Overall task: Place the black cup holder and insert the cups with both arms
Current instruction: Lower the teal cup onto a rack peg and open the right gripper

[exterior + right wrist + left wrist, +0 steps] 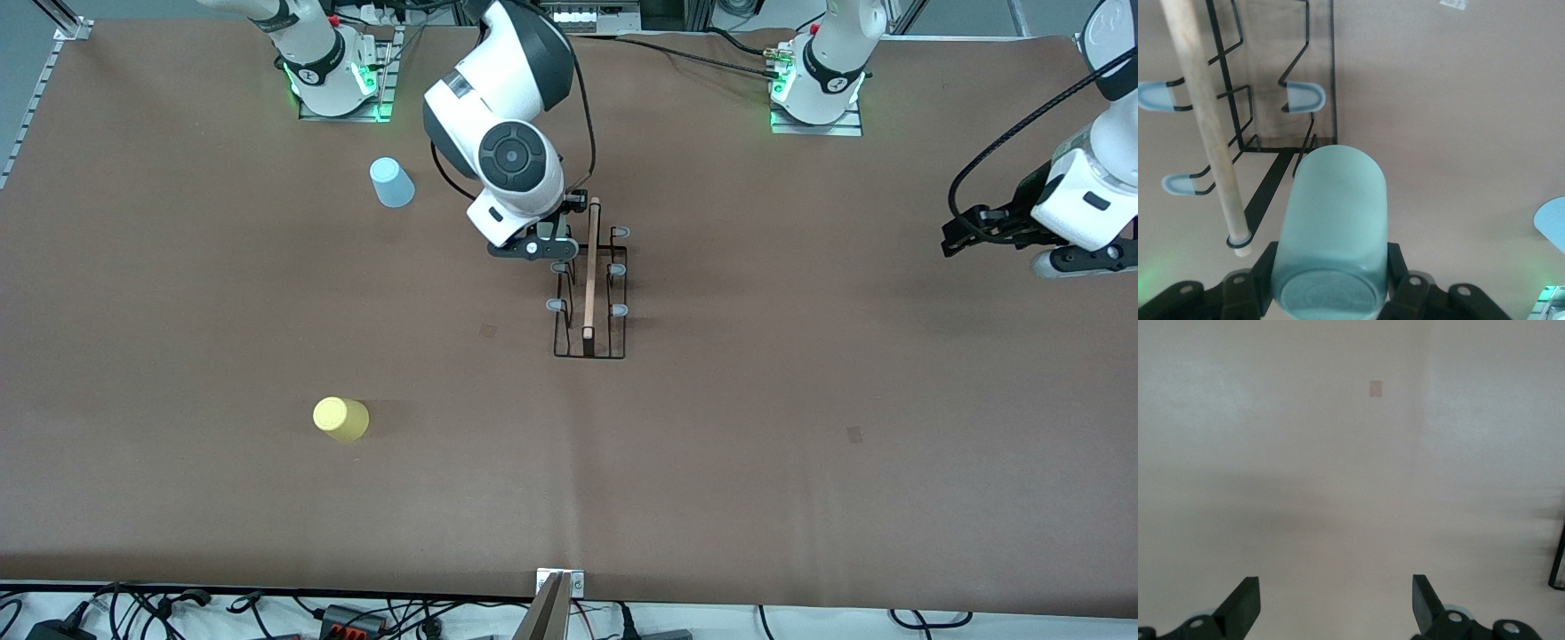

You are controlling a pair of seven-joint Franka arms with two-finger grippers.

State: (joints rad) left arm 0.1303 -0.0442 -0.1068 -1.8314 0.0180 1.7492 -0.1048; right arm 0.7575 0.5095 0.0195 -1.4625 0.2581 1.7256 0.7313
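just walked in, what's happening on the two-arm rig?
The right claw is shut on a pale mint green plastic cup, holding it at the black wire cup holder with the wooden rod handle, at the end toward the robots' bases. No cup sits on a prong yet. A light blue plastic cup and a yellow plastic cup wait on the brown table toward the right arm's end. The left claw waits open over bare table.

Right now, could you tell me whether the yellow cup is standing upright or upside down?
Upside down: the yellow cup shows its closed base on top and rests on the table.
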